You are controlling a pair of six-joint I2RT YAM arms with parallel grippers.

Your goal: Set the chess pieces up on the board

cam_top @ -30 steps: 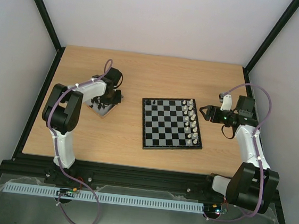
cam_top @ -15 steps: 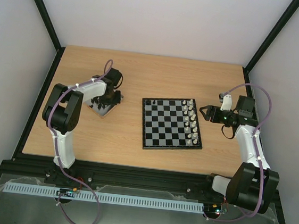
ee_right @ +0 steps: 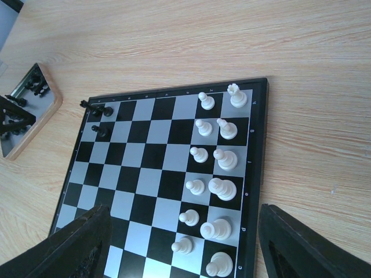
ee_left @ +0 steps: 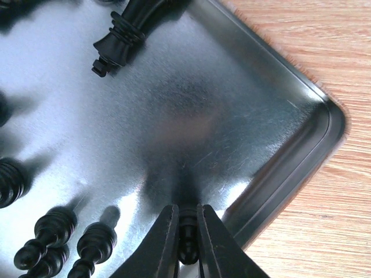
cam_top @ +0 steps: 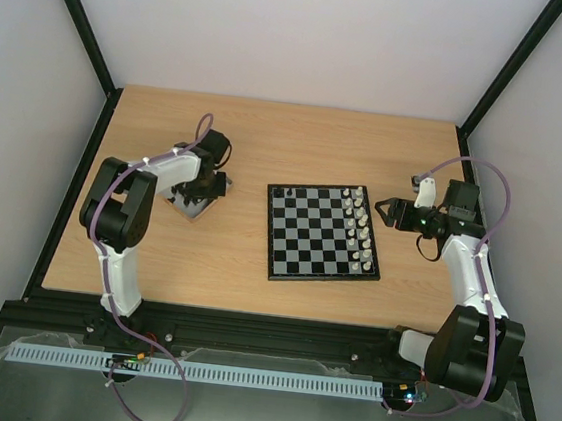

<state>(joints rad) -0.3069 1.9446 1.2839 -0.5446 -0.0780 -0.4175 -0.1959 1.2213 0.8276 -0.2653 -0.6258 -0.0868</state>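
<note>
Right now the left gripper (ee_left: 186, 213) is down in the tray (ee_left: 301, 145). Its fingers are clenched on a small black piece (ee_left: 186, 240) pinched between the tips, close to the tray's rounded corner rim. More black pieces (ee_left: 123, 33) lie loose on the metal floor of the tray. One long one is at the top of the left wrist view and several are at the bottom left; none touch the pinched one.

The tray has a wood frame and sits on the left part of the table (cam_top: 268, 139), well apart from the board (cam_top: 308, 236). The board lies flat, right of the table's centre.

White pieces (ee_right: 222, 188) stand upright in two columns along the board's right side, one per square. Three black pieces are on the board at its far-left corner. One of the three, on the corner square, stands upright. The others are on the next square to the right and the one just nearer than that.

The right gripper (cam_top: 383, 211) is just beside the board's right edge, toward its far end, with fingers spread wide and nothing between them. Can't tell if it touches the table.

The left arm bends from its near-left base over to the tray. The right arm reaches up from the near-right base.
</note>
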